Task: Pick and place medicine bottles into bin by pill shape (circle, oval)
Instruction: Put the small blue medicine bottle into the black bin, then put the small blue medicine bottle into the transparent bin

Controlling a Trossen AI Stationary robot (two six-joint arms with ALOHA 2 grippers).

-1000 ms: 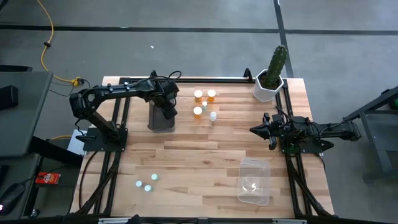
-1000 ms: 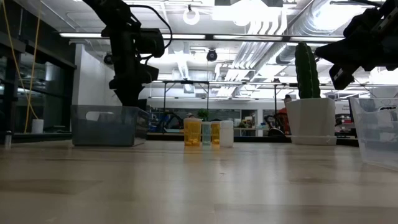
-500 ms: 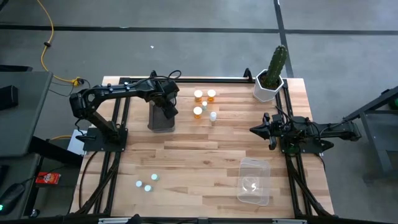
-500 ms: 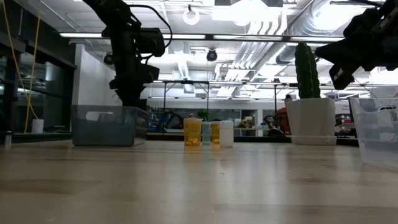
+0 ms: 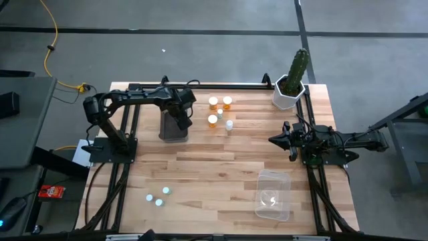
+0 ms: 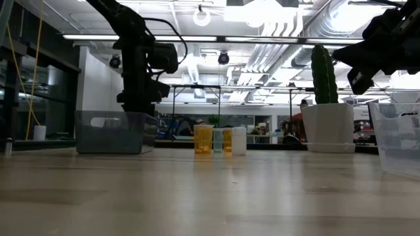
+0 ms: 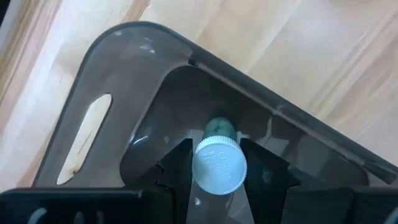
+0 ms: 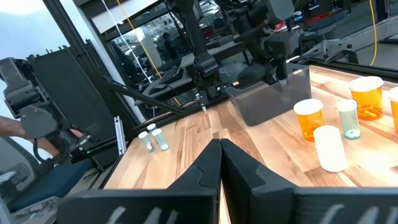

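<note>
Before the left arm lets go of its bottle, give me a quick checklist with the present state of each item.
1. Bottle gripped between the left gripper fingers: ok.
2. Left gripper over the dark bin: ok.
3. Bottle inside the bin walls, seen from the left wrist: ok.
4. Pill shape matches this bin: cannot tell.
5. Right gripper shut and parked clear, near the clear bin: ok.
6. Remaining bottles upright beside the dark bin: ok.

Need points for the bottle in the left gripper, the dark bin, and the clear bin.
held bottle [image 7: 219,165], left wrist view, on its white cap.
dark bin [image 5: 172,126], high view, on its interior.
clear bin [image 5: 273,195], high view, on its floor.
</note>
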